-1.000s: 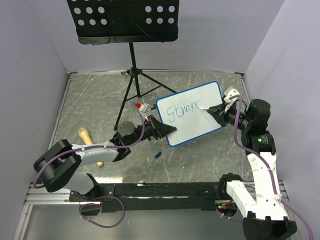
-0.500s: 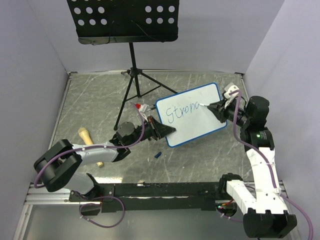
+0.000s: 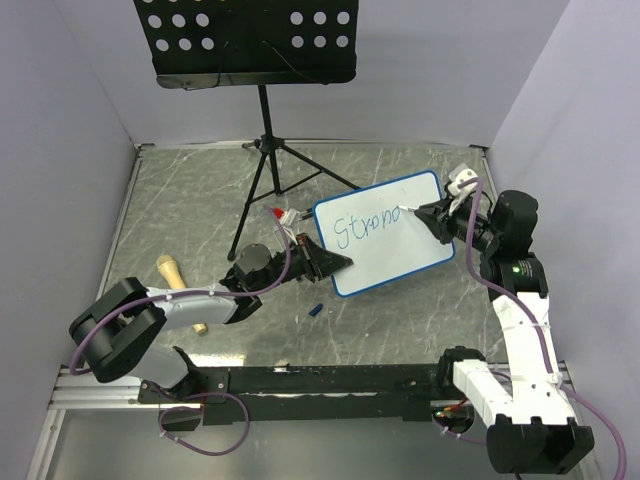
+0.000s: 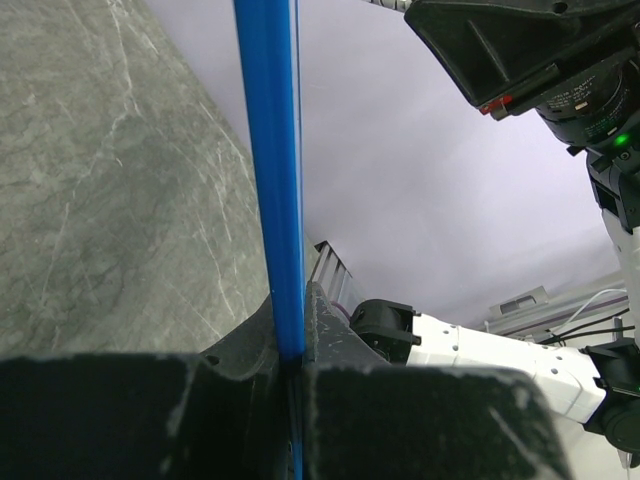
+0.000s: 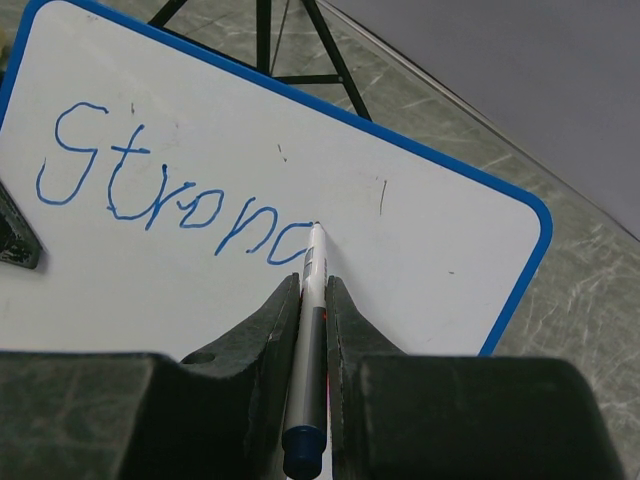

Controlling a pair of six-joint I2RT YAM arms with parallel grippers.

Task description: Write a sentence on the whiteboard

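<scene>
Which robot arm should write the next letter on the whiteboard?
The right one. The right gripper is shut on the marker, whose tip is at the end of the blue lettering on the whiteboard. The left gripper is busy clamping the board's blue edge, steadying it.

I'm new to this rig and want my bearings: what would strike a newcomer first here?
The blue-framed whiteboard mid-table, with blue lettering starting "Stron". The right hand grips a marker, tip on the board at the last letter, while the left hand clamps the board's left edge. A black perforated music stand stands at the far wall.
</scene>
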